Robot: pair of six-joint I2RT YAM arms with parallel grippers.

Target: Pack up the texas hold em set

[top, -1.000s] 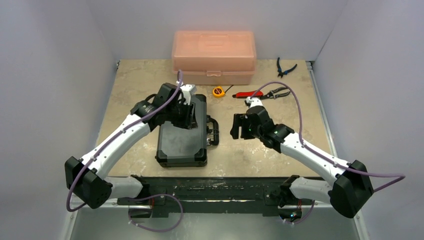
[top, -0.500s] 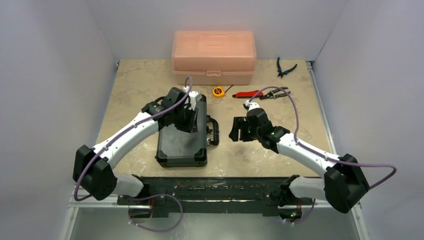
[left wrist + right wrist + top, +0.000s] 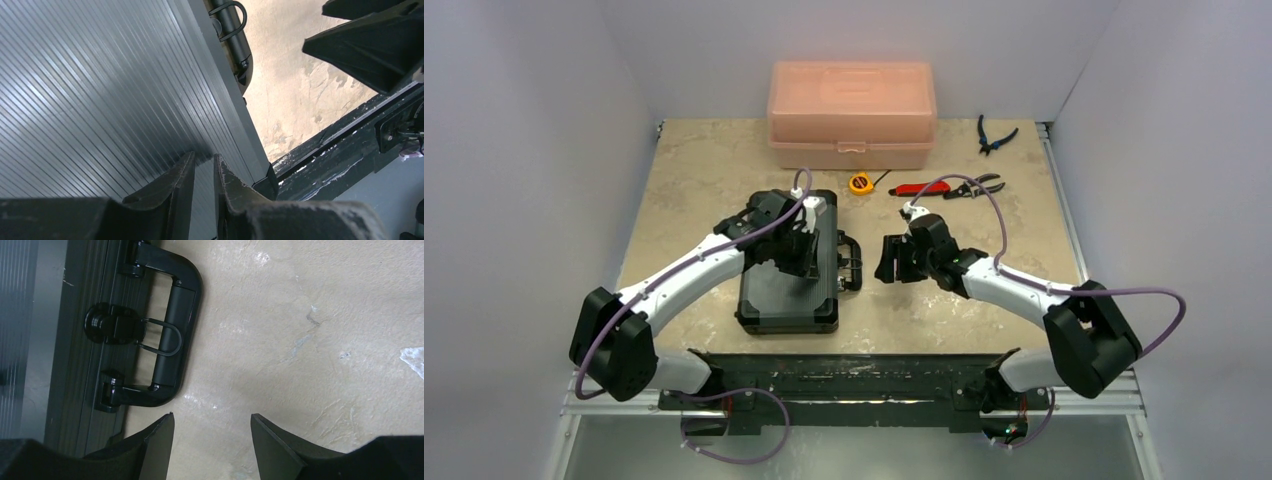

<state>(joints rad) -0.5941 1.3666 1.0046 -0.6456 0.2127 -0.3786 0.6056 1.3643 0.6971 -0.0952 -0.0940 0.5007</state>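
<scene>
The black briefcase (image 3: 786,285) lies flat and closed on the table, its handle (image 3: 851,262) pointing right. My left gripper (image 3: 811,258) is over the lid's right part. In the left wrist view its jaws (image 3: 204,161) stand nearly together with nothing between them, tips at the ribbed lid (image 3: 100,85). My right gripper (image 3: 887,262) is open and empty just right of the handle. In the right wrist view the handle (image 3: 172,320) and latch (image 3: 112,325) lie just ahead and left of the open jaws (image 3: 212,417). Chips, cards, discs and dice are out of view.
A translucent pink box (image 3: 852,112) stands at the back. A yellow tape measure (image 3: 859,184), a red-handled tool (image 3: 916,188) and pliers (image 3: 974,185) lie behind the right gripper. More pliers (image 3: 994,135) lie at the back right. The black front rail (image 3: 844,372) runs along the near edge.
My left gripper has moved down toward the lid. My right gripper has moved left, closer to the handle.
</scene>
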